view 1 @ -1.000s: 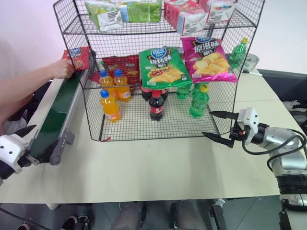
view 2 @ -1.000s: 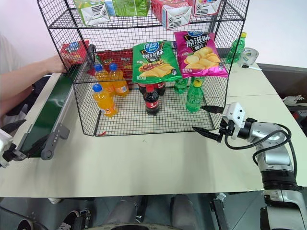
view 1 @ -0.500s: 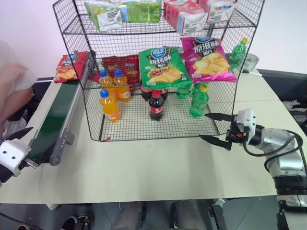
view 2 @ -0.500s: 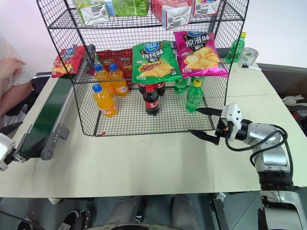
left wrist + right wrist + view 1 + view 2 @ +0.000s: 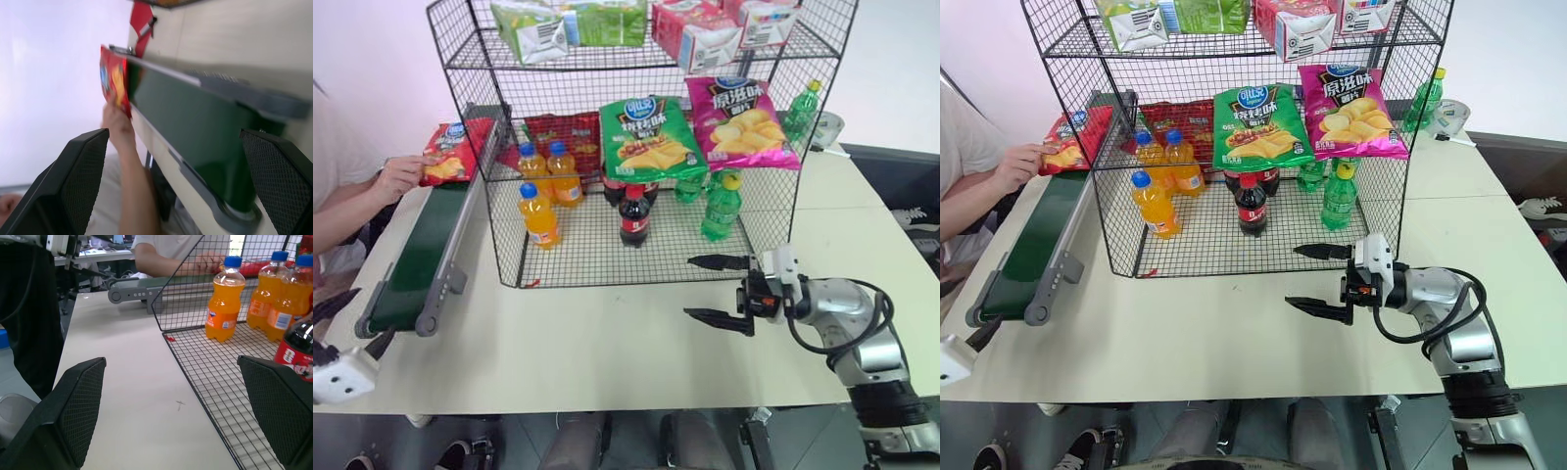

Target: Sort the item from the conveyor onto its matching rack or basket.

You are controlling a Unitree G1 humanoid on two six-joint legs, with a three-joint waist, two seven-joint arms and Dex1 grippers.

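I'm standing in a robot test lab staged as a small shop. A black wire rack [image 5: 636,59] stocked with crisp bags [image 5: 651,137], soda bottles [image 5: 539,215] and cartons [image 5: 533,29] sits on a plain pale table [image 5: 607,343], beside a short green conveyor [image 5: 426,250]. A person [image 5: 357,201] sits at its far end, with cluttered desks [image 5: 105,252] behind.

Colours on the tabletop
A red crisp bag [image 5: 448,154] is seen on the dark green conveyor [image 5: 421,257]; the rack [image 5: 499,196] is black wire.

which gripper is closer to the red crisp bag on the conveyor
Left. The left gripper faces along the conveyor toward the red crisp bag; the right gripper is across the table.
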